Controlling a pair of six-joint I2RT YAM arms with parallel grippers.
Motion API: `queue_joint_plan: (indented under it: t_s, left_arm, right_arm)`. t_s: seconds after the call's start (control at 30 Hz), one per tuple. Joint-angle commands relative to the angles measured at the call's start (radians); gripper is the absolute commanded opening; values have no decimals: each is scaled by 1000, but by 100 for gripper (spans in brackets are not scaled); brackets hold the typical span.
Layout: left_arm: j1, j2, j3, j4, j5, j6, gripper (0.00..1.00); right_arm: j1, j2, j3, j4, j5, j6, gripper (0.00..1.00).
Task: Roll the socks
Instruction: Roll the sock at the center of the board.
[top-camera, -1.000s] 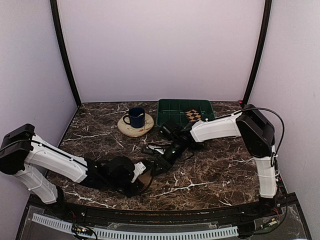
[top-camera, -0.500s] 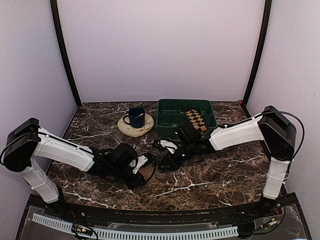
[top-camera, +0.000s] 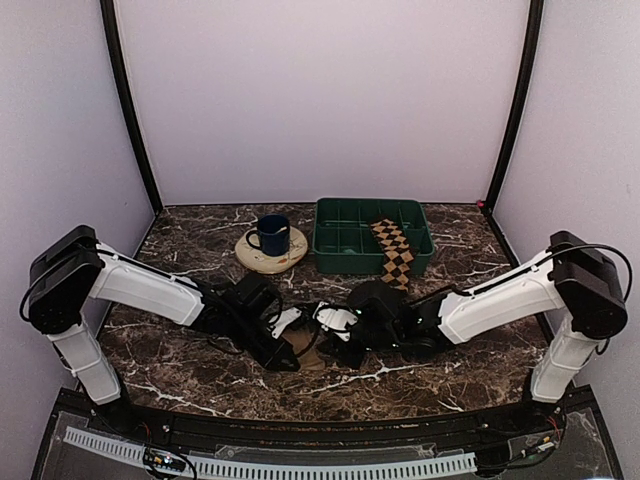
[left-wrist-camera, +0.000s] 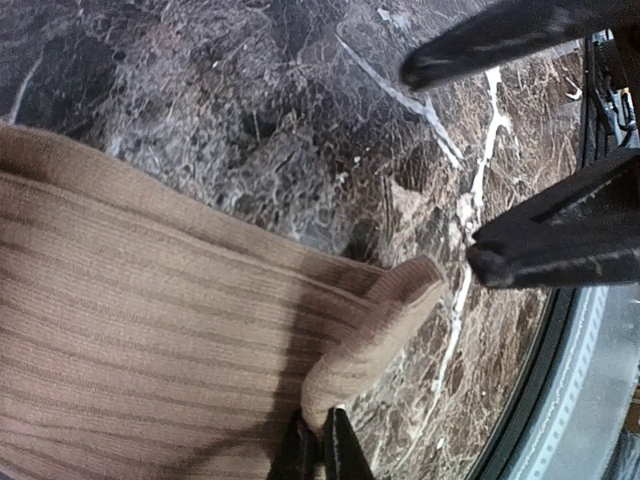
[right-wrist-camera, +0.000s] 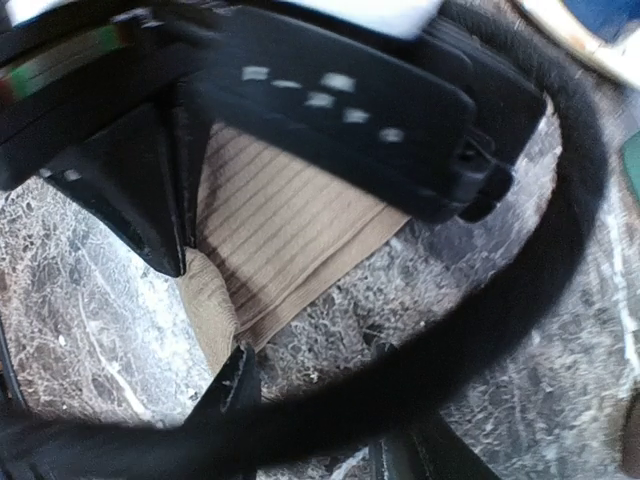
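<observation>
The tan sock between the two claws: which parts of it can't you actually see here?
- Left wrist view: the tan sock runs off the left and bottom edges, so its full length is unknown.
- Top view: it is almost wholly hidden beneath the left gripper and right gripper.
- Right wrist view: the blurred left gripper covers much of it.
- No view shows whether any part is rolled yet.

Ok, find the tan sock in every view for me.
Top external: tan sock, a sliver at low centre beside the left gripper.
Left wrist: fills the lower left, fold pinched by that gripper.
Right wrist: centre, under the left gripper.
Shared landmark: the white-veined marble table.
</observation>
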Motion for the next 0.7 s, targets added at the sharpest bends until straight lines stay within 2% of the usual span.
queue_joint_plan:
  t_s: [0.0,0.23,0.4,0.67]
  left_arm:
    - [29,23,3,-106,90,16,0]
    - [61,38,22,-140,124,29,0]
    - [84,72,49,-179,159,54,0]
    - [123,91,72,-222,193,78,0]
  right_arm:
    - [58,-29,-28,99,120,-113,34]
    - [137,13,33,49,176,-230,35]
    - [205,46,64,9,214,-293,41]
    - [246,110,103,-31,234,-371,42]
